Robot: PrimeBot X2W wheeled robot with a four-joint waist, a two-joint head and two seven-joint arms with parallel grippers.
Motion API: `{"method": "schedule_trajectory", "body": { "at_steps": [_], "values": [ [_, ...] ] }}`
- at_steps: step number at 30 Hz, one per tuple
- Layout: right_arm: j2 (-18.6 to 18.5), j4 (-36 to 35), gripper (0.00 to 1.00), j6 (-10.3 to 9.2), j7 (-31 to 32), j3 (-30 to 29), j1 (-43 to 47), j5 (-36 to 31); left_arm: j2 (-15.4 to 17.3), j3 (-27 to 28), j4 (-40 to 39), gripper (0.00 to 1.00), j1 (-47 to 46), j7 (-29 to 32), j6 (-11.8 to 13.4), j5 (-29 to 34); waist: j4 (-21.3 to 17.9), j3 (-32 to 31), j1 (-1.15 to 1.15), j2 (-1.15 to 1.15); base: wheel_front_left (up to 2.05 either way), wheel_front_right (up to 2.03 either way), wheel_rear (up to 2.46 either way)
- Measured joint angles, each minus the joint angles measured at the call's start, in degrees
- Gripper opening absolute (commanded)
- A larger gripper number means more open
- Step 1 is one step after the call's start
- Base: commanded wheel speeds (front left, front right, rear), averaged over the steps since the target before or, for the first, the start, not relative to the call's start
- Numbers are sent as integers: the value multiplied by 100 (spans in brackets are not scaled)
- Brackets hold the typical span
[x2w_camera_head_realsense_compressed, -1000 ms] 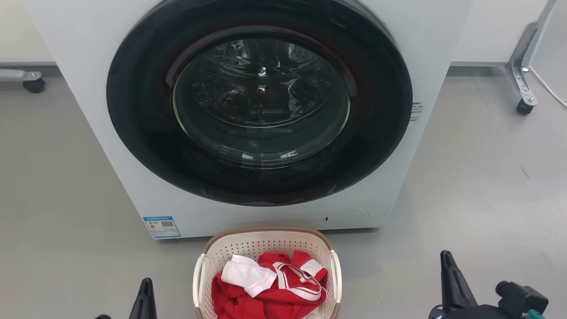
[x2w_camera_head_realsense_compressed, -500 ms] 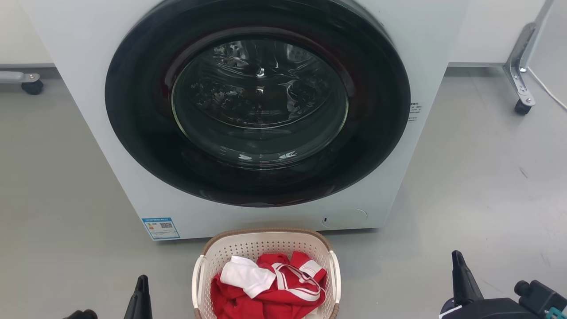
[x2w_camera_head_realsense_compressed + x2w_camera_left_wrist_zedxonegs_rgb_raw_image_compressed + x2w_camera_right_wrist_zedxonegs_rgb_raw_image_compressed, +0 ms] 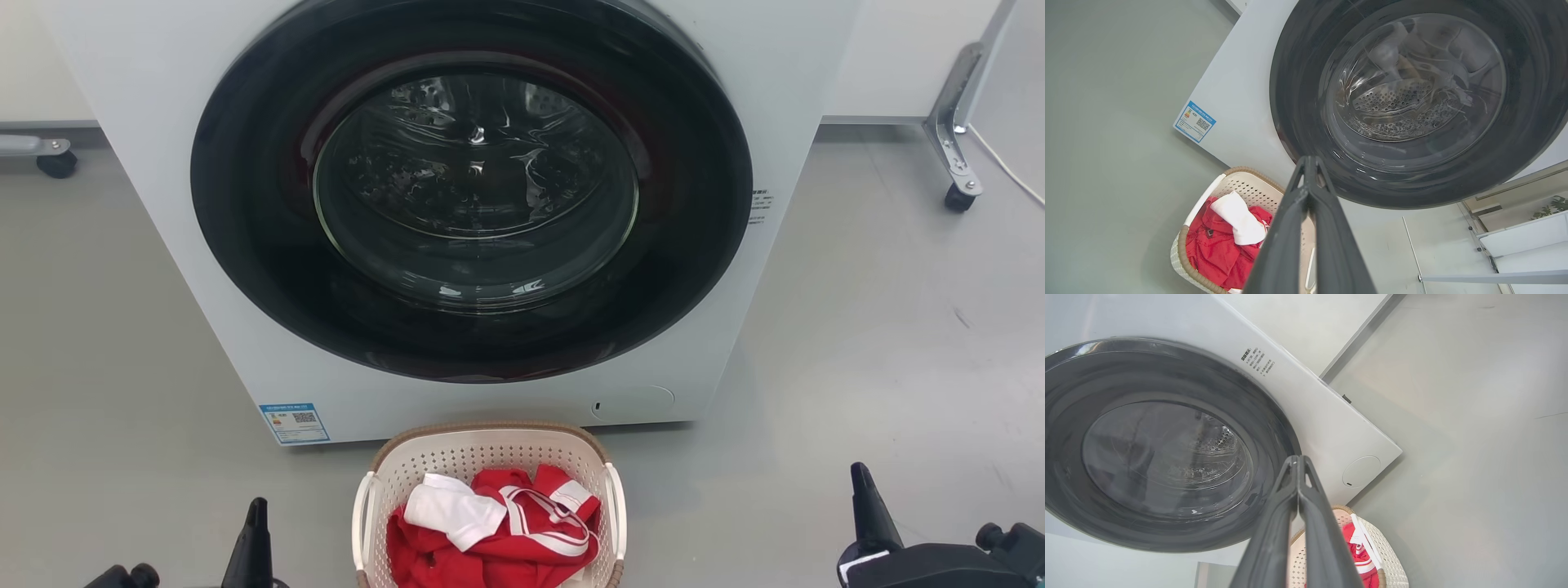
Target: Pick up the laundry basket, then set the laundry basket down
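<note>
The laundry basket (image 3: 490,453), cream-white perforated plastic with a brown rim and white side handles, stands on the grey floor just in front of the washing machine. Red and white clothes (image 3: 490,527) fill it. My left gripper (image 3: 253,531) is at the bottom left, well left of the basket, its fingers pressed together with nothing between them. My right gripper (image 3: 869,502) is at the bottom right, far from the basket, also shut and empty. The left wrist view shows the basket (image 3: 1245,188) below left of the shut fingers (image 3: 1310,175). In the right wrist view the basket (image 3: 1392,563) lies below right of the fingers (image 3: 1298,473).
A white front-loading washing machine (image 3: 204,245) with a closed dark round door (image 3: 473,188) stands behind the basket. Wheeled metal frame legs (image 3: 951,131) stand at the far right and a caster (image 3: 53,159) at the far left. Grey floor (image 3: 857,327) spreads on both sides.
The right gripper has shifted right and slightly down. The left gripper has edged left. The camera view has drifted a little; the basket stays put.
</note>
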Motion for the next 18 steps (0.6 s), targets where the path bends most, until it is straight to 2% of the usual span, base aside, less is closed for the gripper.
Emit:
{"method": "schedule_trajectory", "body": {
  "at_steps": [18],
  "values": [
    [22, 214, 0, 291, 356, -426, -146, 1485, -13, 222, 234, 0, -356, 360, -260, -1508, -30, -20, 0, 0, 0, 0, 0]
  ]
}}
